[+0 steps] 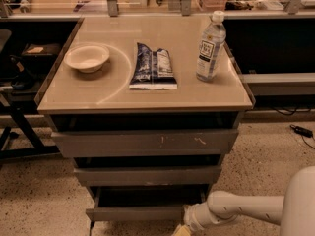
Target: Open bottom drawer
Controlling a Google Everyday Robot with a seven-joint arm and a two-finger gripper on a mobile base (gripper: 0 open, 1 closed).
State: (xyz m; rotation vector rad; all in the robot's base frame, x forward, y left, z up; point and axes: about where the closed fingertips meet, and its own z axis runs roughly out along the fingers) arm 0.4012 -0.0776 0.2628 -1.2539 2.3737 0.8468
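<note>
The bottom drawer (pixel 135 213) is the lowest and narrowest grey front of the cabinet. It stands pulled out a little, with a dark gap showing above its front. My gripper (pixel 180 229) is at the picture's bottom edge, right by the drawer's right front corner, and is partly cut off. My white arm (pixel 236 209) reaches to it from the lower right.
Above are the mid grey front (pixel 147 175) and the widest front with white scratches (pixel 145 142). On the cabinet top (pixel 103 90) are a white bowl (pixel 86 58), a blue snack bag (pixel 153 66) and a water bottle (pixel 210 46). A dark frame (pixel 19 127) stands to the left. The floor is speckled.
</note>
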